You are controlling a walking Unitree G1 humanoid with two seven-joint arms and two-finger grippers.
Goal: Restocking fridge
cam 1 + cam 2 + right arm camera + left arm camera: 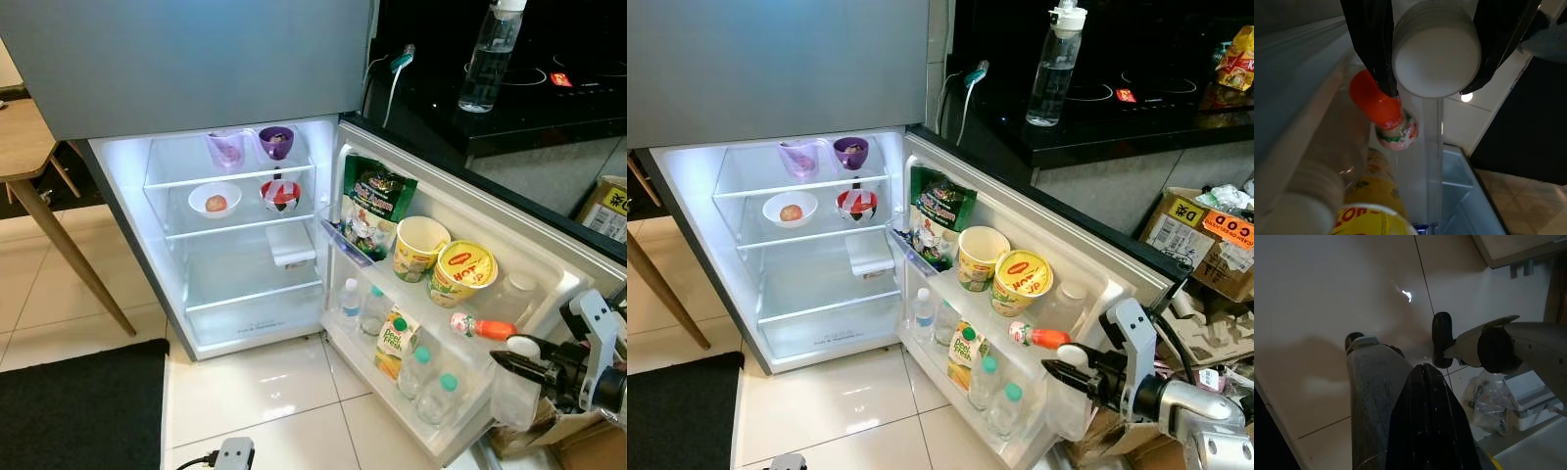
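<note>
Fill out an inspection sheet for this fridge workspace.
Surface: pale tiled floor; fridge open, lit, its shelves mostly bare.
Job's things: white-capped clear bottle held at the door's outer end; door racks hold noodle cups, a snack bag, bottles, a juice carton.
Clutter: bowls and cups on the upper shelves; cardboard boxes at right.
Grippers: right gripper, fingers around the bottle's cap; left gripper idle above the floor.
Cables: teal plug at the counter's edge.
Surroundings: black counter with a water bottle; black mat; wooden table.

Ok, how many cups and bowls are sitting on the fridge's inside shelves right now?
4. On the top shelf, a clear pink cup and a purple cup. On the shelf below, a white bowl and a red-and-white bowl. The shelves are see-through, so hidden ones seem unlikely.
</note>
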